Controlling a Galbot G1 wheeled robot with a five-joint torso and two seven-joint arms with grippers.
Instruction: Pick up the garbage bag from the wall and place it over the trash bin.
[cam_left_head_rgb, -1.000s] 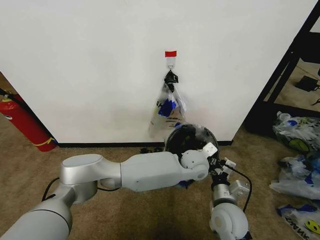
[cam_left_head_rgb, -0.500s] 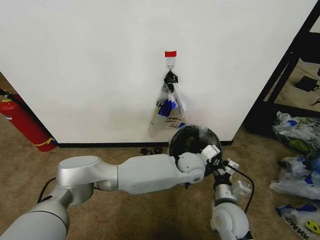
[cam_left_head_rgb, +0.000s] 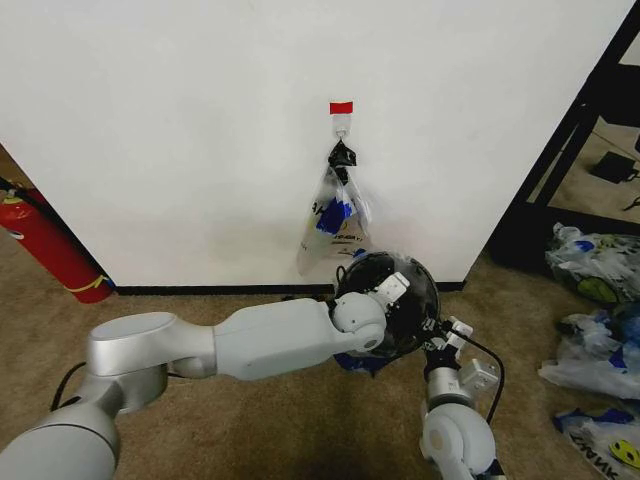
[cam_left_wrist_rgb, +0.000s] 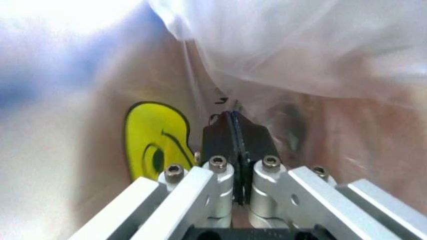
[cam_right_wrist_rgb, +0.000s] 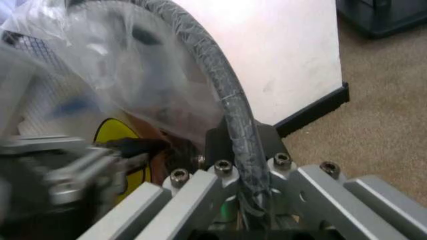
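Garbage bag (cam_right_wrist_rgb: 133, 95), thin see-through plastic with a yellow smiley, lies inside and over the round black trash bin (cam_left_head_rgb: 412, 300); left gripper (cam_left_wrist_rgb: 235, 140) pressed together inside it, right gripper (cam_right_wrist_rgb: 235, 150) apparently clamping film-covered rim at the bin's 4 o'clock

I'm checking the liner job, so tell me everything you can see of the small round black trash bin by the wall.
The small round black trash bin stands on brown carpet by the white wall. A thin see-through plastic garbage bag covers its mouth and dark rim. The right gripper clamps that rim; the left gripper, shut, sits over the opening.
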